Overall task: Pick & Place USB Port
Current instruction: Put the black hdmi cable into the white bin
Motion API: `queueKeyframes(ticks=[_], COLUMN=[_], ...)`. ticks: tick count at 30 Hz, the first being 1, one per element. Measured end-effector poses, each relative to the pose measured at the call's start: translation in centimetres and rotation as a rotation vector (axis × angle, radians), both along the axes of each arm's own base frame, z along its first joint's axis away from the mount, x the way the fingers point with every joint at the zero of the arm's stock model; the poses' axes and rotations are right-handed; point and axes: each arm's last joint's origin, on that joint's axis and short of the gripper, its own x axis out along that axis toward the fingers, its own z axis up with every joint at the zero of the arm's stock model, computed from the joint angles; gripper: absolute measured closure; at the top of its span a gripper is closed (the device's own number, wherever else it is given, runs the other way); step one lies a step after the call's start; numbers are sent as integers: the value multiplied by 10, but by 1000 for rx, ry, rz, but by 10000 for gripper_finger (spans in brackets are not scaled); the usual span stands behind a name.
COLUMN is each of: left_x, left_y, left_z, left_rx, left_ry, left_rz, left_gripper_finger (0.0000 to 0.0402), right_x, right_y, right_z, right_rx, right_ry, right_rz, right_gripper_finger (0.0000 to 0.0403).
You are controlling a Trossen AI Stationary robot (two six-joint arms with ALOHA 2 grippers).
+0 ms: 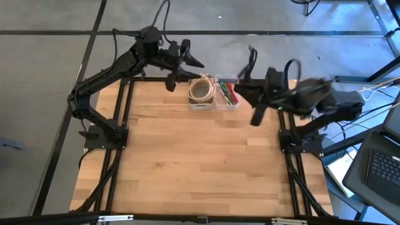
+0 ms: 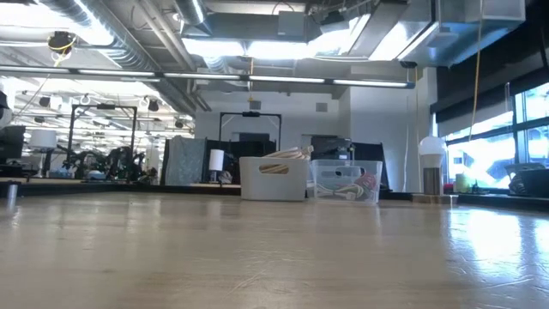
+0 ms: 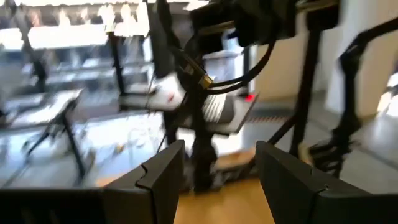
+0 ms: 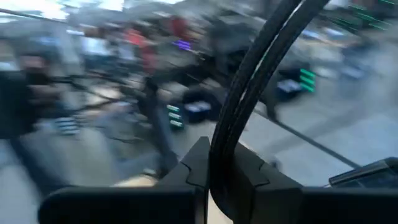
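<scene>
Overhead, the left gripper point(image 1: 181, 65) hangs raised near the table's far edge, its two flat, matte-black angular fingers point(image 3: 163, 177) spread with a clear gap and nothing between them. Just to its right sits the white bin point(image 1: 200, 94), an opaque, straight-walled rectangular box filled with coiled pale cords; from table height its side shows an oval handle cutout. Touching that bin on its far side from the left gripper is the clear bin point(image 1: 227, 95), a translucent plastic box with rounded corners holding a tangle of red, green and white cables. Which of these is the USB part cannot be told. Both bins rest on the wooden table point(image 1: 200, 169), a pale slab with a visible plank grain and a slight sheen. Farther right, the right gripper point(image 1: 257, 111) is lifted just beside the clear bin; its dark, blocky fingers point(image 4: 245, 171) are pressed together on a glossy black cable point(image 4: 249, 93), a braided cord doubled into two strands running up and away between them.
</scene>
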Motion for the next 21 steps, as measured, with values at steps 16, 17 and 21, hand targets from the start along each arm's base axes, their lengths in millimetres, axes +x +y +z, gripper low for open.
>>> queueKeyframes(ticks=[16, 17, 21], left_x=[4, 4, 4], left_y=[-7, -7, -7], left_z=[21, 21, 21], left_rx=[7, 7, 3], left_ry=[-186, -187, -184], left_rz=[-44, -44, -35], left_gripper_finger=[210, 210, 210], right_x=[57, 61, 75], right_y=[-38, -39, -45], right_z=[-13, -13, -18], right_rx=[-21, -19, 3], right_ry=[-5, -17, -35], right_rz=[365, 386, 453], right_gripper_finger=[376, 376, 376])
